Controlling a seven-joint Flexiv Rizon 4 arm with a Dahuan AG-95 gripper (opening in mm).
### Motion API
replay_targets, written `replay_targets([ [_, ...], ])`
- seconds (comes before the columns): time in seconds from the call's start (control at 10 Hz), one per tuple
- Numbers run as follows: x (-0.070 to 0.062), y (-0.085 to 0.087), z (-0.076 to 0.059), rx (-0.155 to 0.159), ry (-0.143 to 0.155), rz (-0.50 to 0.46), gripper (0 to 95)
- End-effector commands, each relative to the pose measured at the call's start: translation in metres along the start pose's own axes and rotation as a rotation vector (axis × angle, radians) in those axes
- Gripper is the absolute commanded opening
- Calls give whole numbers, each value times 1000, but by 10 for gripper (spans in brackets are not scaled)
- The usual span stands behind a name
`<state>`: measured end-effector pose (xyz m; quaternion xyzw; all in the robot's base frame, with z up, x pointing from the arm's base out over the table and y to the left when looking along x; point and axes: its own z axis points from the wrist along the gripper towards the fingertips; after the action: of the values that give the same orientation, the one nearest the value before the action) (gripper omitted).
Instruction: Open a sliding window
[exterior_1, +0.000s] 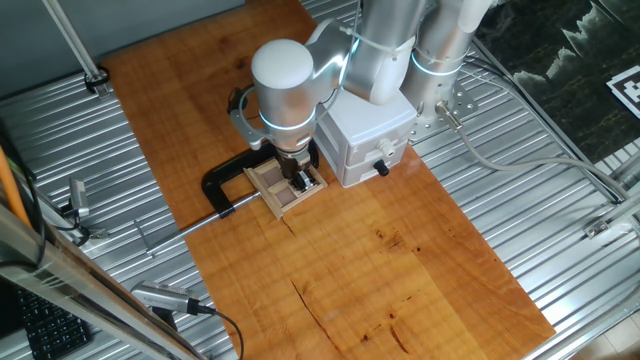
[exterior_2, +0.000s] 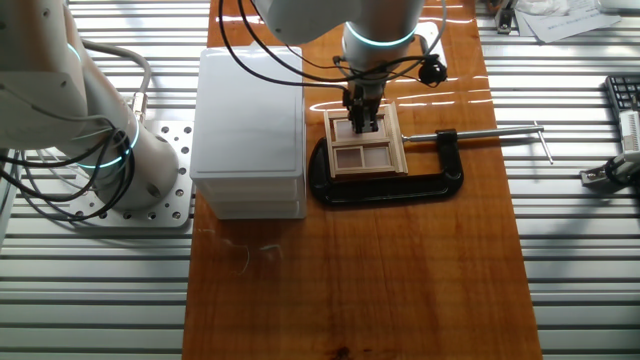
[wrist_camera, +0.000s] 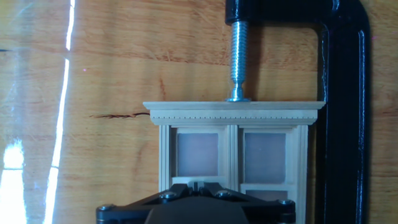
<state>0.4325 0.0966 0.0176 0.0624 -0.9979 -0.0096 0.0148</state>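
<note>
My gripper (exterior_2: 362, 122) rests on the sliding window (exterior_2: 365, 142); I cannot tell whether its fingers are apart. I should push the sash evenly along its track, toward the C-clamp (exterior_2: 440, 170) screw.

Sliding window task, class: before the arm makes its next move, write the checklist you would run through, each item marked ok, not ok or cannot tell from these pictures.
1. Small light-wood sliding window lies flat on the wooden board: ok.
2. Black C-clamp brackets the frame, its screw pressing the frame's moulded edge: ok.
3. Two-finger gripper is positioned over the panes: ok.
4. Fingers actually touching the sash: cannot tell, the hand view hides the tips.
5. White box with black knob stands beside the window, apart from the gripper: ok.
6. Sash already slid: cannot tell.
</note>
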Motion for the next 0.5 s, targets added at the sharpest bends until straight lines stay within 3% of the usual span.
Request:
replay_targets([
  [0.1, -3, 0, 1, 0, 1, -1, 0],
  [0.5, -7, 1, 1, -1, 6, -3, 0],
])
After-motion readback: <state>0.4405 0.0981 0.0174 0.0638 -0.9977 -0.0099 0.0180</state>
